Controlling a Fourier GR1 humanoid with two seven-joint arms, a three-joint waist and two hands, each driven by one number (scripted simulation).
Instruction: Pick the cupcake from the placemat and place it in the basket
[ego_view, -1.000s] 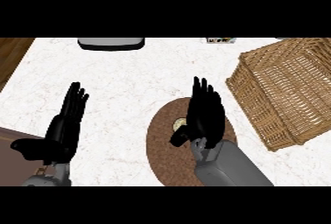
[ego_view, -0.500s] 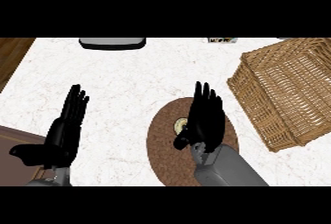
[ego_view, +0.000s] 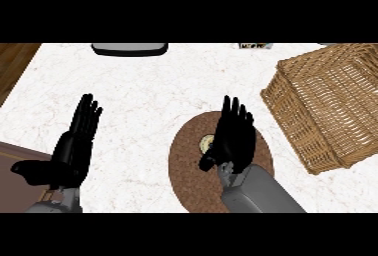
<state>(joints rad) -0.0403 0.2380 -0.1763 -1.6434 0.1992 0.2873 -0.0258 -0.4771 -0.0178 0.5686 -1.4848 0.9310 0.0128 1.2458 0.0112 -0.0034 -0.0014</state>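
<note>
Over the last second my right hand has barely shifted. It has settled low over the placemat, fingers straight and thumb hanging beside the cupcake, holding nothing. The cupcake sits on the placemat, mostly hidden under that hand (only a pale sliver shows at its left). I have not closed round it yet. The wicker basket stands to the right on the tabletop, with nothing visible inside. My left hand rests open at the left.
</note>
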